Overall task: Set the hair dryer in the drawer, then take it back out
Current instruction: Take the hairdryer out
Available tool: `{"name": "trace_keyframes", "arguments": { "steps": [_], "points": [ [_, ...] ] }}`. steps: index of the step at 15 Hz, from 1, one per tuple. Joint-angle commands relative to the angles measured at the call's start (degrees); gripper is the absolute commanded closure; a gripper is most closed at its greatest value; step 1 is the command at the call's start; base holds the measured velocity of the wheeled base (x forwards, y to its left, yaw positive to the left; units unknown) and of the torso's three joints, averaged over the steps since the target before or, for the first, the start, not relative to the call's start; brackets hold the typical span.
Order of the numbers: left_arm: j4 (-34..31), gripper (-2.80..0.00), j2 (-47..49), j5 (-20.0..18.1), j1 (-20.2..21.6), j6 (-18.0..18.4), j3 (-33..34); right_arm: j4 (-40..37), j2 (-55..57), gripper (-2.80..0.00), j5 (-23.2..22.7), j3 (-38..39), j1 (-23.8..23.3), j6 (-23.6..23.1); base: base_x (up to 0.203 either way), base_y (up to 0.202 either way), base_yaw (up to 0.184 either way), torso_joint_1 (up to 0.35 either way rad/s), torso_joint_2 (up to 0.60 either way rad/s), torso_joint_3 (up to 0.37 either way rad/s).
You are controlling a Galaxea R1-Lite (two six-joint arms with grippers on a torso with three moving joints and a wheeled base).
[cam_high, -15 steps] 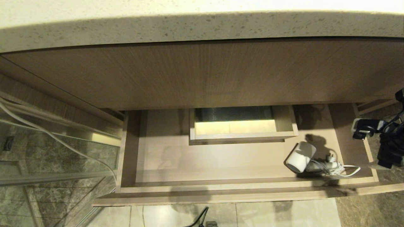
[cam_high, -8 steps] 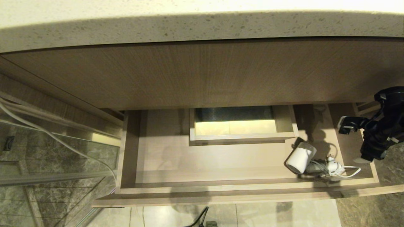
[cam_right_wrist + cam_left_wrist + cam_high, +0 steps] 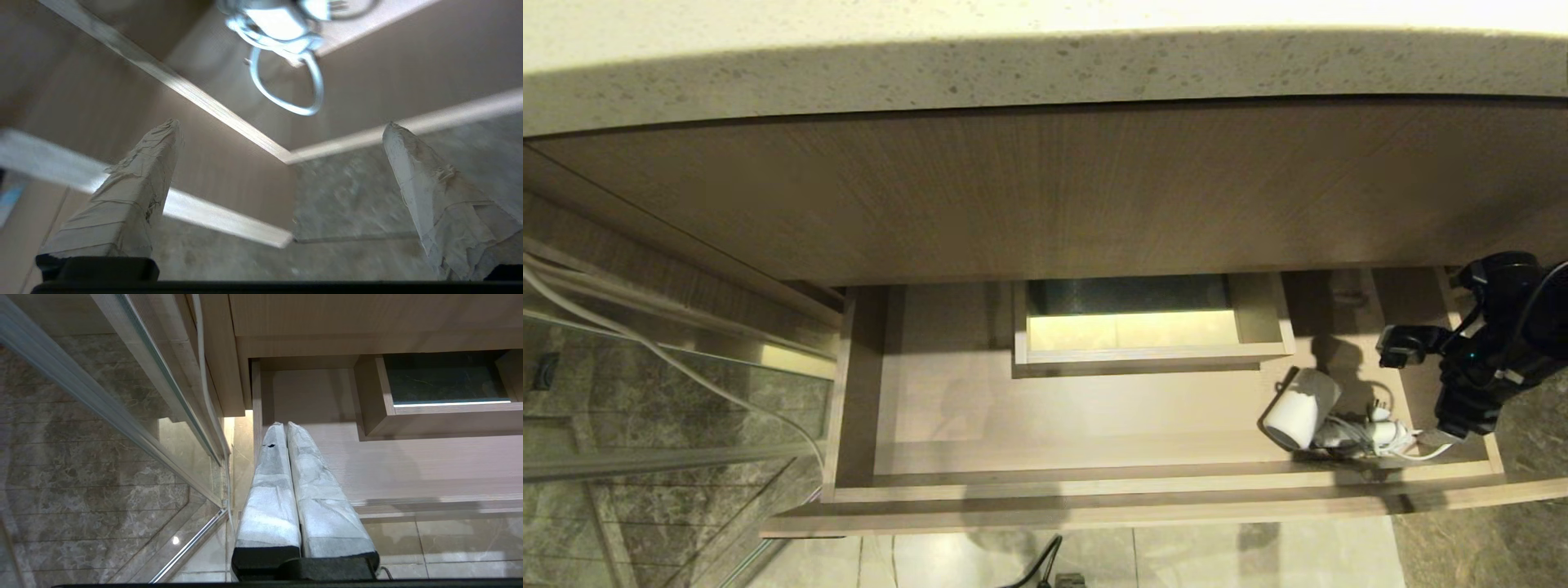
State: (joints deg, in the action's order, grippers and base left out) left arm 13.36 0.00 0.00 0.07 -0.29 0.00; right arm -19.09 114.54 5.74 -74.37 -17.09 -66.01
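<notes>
Head view showed the right tool [image 3: 1441, 433], fingers wide apart, over the drawer's [image 3: 1094, 492] right corner beside the hair dryer [image 3: 1298, 408], whose loose cord [image 3: 1388, 433] could snag.

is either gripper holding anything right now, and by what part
Nothing is held. The right gripper is open and empty over the drawer's right end, apart from the hair dryer lying inside. The left gripper is shut on nothing.
</notes>
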Motion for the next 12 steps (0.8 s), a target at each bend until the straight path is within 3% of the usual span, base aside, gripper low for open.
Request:
{"name": "trace_keyframes", "arguments": {
  "steps": [1, 4, 12],
  "points": [
    [0.1, 0.00, 0.0, 0.0, 0.0, -0.1, 2.3, 0.3, 4.1, -2.80, -0.4, -0.2, 0.1, 0.2, 0.000, 0.000, 0.000, 0.000, 0.00, 0.000],
    [0.1, 0.00, 0.0, 0.0, 0.0, 0.0, 2.3, 0.7, 7.1, -2.80, -1.9, 0.4, 0.1, 1.9, 0.000, 0.000, 0.000, 0.000, 0.00, 0.000],
    [0.1, 0.00, 0.0, 0.0, 0.0, -0.1, 2.3, 12.2, 15.5, -2.80, -4.1, -1.6, 2.2, 3.1, 0.000, 0.000, 0.000, 0.000, 0.00, 0.000]
  ]
}}
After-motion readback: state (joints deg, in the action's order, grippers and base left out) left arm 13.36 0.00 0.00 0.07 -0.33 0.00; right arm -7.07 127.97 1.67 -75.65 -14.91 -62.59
